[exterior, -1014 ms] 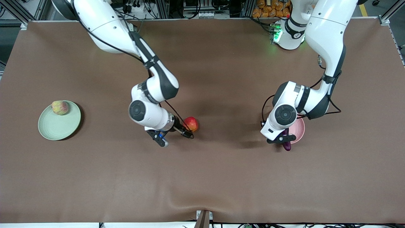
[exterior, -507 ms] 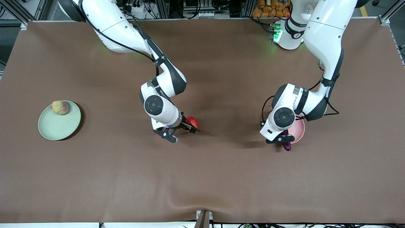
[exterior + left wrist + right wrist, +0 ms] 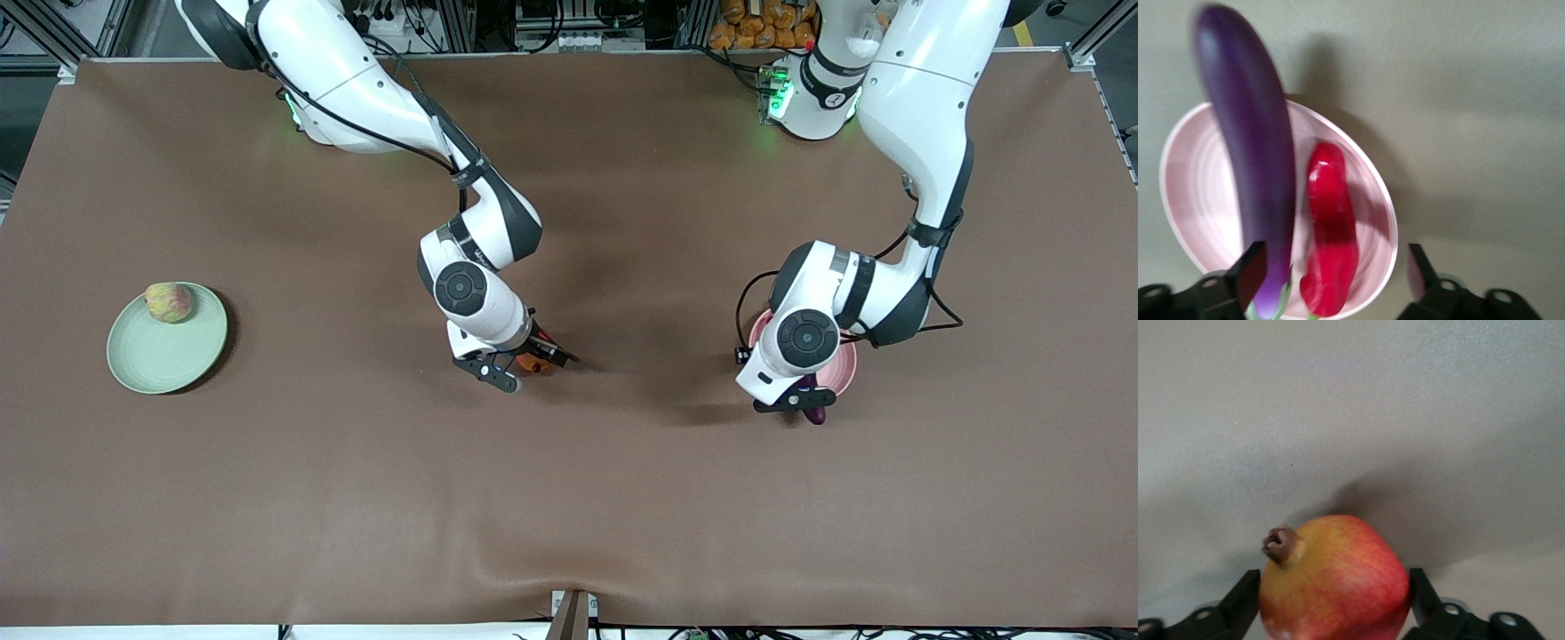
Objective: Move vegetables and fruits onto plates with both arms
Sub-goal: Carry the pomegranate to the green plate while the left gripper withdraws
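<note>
a: right claw (image 3: 1335, 603)? 
b: open around the pomegranate (image 3: 1335, 580), mid-tabletop (image 3: 622, 498).
a: left claw (image 3: 1331, 273)?
b: released over the pink plate (image 3: 1185, 193) — eggplant (image 3: 1248, 153) and chili (image 3: 1330, 233) on it, toward the left arm's end.

A brown table cover (image 3: 569, 498) lies rippled along its edge nearest the front camera, where a dark bracket (image 3: 572, 615) pokes up, well apart from the right gripper (image 3: 524, 366). Well apart from the left gripper (image 3: 794, 402), a heap of orange packets (image 3: 765, 25) sits past the table's edge by that arm's base. Tangled cables (image 3: 378, 18) crowd the same edge toward the right arm's end.
</note>
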